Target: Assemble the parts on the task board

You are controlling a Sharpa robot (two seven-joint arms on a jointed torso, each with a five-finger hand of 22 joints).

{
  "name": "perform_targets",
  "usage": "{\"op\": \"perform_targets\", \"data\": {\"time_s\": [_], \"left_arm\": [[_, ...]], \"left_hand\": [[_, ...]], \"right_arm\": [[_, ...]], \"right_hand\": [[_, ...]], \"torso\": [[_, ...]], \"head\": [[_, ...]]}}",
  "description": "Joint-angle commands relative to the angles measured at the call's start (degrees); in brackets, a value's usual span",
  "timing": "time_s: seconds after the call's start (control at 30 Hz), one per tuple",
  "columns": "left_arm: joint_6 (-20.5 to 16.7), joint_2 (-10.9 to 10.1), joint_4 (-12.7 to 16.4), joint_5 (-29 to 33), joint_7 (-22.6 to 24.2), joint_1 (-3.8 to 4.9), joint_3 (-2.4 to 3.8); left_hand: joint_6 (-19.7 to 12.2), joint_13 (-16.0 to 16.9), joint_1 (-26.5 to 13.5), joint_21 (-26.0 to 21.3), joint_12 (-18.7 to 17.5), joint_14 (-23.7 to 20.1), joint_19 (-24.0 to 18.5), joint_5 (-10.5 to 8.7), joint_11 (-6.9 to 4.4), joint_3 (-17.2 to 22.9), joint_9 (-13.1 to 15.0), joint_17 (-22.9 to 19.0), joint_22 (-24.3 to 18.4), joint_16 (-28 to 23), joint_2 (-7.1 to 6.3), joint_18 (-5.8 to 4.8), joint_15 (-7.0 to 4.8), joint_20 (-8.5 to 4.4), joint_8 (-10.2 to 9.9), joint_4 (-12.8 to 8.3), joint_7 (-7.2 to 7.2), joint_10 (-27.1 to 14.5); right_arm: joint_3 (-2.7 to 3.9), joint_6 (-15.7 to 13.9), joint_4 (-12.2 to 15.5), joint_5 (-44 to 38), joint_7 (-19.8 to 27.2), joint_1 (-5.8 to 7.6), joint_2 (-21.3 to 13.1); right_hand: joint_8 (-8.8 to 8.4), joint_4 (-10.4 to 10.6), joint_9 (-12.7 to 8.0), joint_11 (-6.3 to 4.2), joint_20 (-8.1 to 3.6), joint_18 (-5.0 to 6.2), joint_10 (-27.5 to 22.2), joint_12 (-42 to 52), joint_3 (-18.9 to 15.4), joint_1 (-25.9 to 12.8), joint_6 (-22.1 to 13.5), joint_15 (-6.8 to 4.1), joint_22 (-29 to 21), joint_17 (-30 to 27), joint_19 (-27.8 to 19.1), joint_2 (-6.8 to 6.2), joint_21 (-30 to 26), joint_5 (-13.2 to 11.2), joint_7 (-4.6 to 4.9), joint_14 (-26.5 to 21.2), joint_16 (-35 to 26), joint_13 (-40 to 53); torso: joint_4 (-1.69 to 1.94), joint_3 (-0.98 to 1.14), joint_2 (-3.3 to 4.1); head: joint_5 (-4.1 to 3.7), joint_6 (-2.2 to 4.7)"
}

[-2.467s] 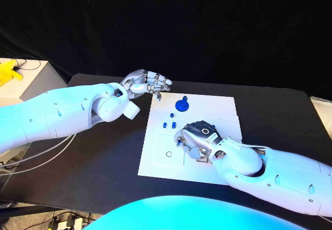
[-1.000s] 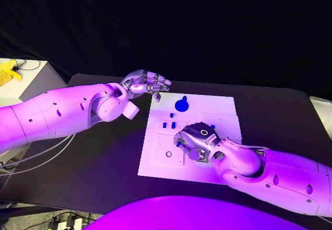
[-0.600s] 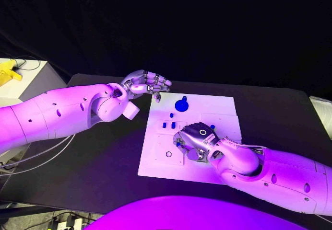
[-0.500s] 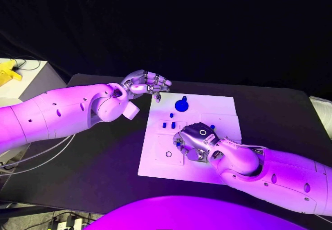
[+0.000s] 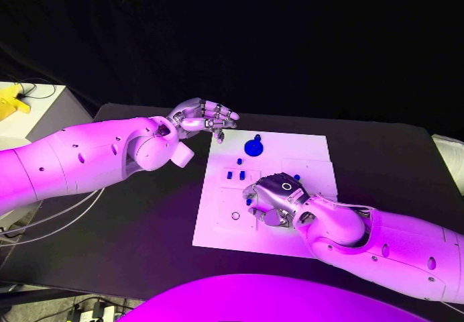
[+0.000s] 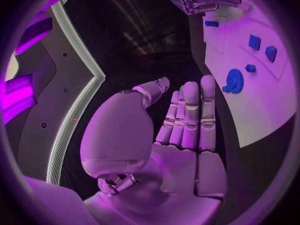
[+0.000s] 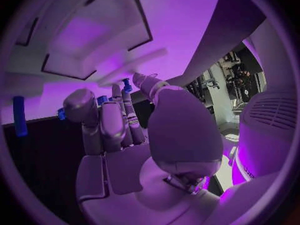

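Head camera looks down at the task board point(image 5: 290, 151); both wrist cameras share it close up.

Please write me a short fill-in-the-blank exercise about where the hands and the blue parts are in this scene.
1. The right hand is over the white task ____.
2. The left hand hangs by the task board's far corner, holding ____.
3. The round blue part lies nearer the ____ hand.
4. The table is ____ in colour.

Missing words: board; nothing; left; black
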Motion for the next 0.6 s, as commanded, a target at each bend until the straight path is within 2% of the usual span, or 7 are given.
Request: {"op": "perform_targets", "data": {"time_s": [0.03, 0.4, 0.5, 0.6], "left_arm": [[1.1, 0.1, 0.0, 0.5, 0.1, -0.01, 0.05], [1.2, 0.1, -0.2, 0.5, 0.0, -0.01, 0.04], [1.3, 0.2, -0.3, 0.6, 0.0, -0.01, 0.04], [1.3, 0.2, -0.4, 0.6, 0.0, -0.01, 0.04]], "left_hand": [[-0.4, -0.1, 0.5, -0.3, 0.3, -0.1, 0.0, 0.14, 0.03, -0.3, -0.1, 0.1, -0.1, 0.1, 0.07, 0.36, 0.1, 0.33, 0.3, 0.0, 0.07, -0.5], [-0.4, -0.1, 0.5, -0.3, 0.3, -0.1, 0.0, 0.14, 0.03, -0.3, -0.1, 0.1, -0.1, 0.1, 0.07, 0.36, 0.1, 0.33, 0.3, 0.0, 0.07, -0.5], [-0.4, -0.1, 0.5, -0.3, 0.3, -0.1, 0.0, 0.14, 0.03, -0.3, -0.1, 0.1, -0.1, 0.1, 0.07, 0.36, 0.1, 0.33, 0.3, 0.0, 0.07, -0.5], [-0.4, -0.1, 0.5, -0.3, 0.3, -0.1, 0.0, 0.14, 0.03, -0.3, -0.1, 0.1, -0.1, 0.1, 0.07, 0.36, 0.1, 0.33, 0.3, 0.0, 0.07, -0.5]], "right_arm": [[-0.02, -1.9, 0.1, 0.4, -0.1, -0.05, -0.1], [-0.01, -6.6, 1.1, 2.0, 0.6, -0.05, -1.2], [0.08, -7.3, 2.2, 3.4, 1.0, 0.09, -2.3], [0.37, -6.6, 3.4, 6.3, 1.8, 0.84, -4.1]], "right_hand": [[-0.35, 0.4, -0.1, 0.07, 0.01, 0.84, -0.7, 0.5, -1.2, 0.8, -0.5, 0.32, -0.7, -0.6, -0.5, 0.14, -0.9, 0.0, 0.07, -0.2, -0.5, 0.1], [-0.82, 1.0, -0.4, 0.07, 0.03, 0.88, -1.2, 1.5, -2.7, 1.9, -0.9, 0.32, -1.0, -1.0, -0.3, 0.6, -1.4, 0.4, 0.04, -0.3, -0.5, 0.2], [-0.9, 1.2, -0.5, -0.03, -0.02, 0.77, -0.9, 2.2, -2.8, 2.4, -0.9, 0.24, -0.4, -1.0, 0.0, 0.82, -0.9, 0.8, 0.06, -0.3, -0.5, 0.2], [-0.93, 1.4, -0.5, -0.19, -0.15, 0.57, 0.0, 3.1, -2.5, 2.9, -0.6, 0.13, 0.6, -0.9, 0.7, 0.88, -0.1, 1.3, 0.21, -0.2, -0.4, 0.3]], "torso": [[0.02, 0.03, 0.01], [0.01, 0.02, 0.0], [0.02, 0.02, -0.02], [-0.05, -0.02, -0.08]], "head": [[-0.06, 0.01], [-0.36, 0.01], [-0.58, 0.01], [-1.06, 0.01]]}}
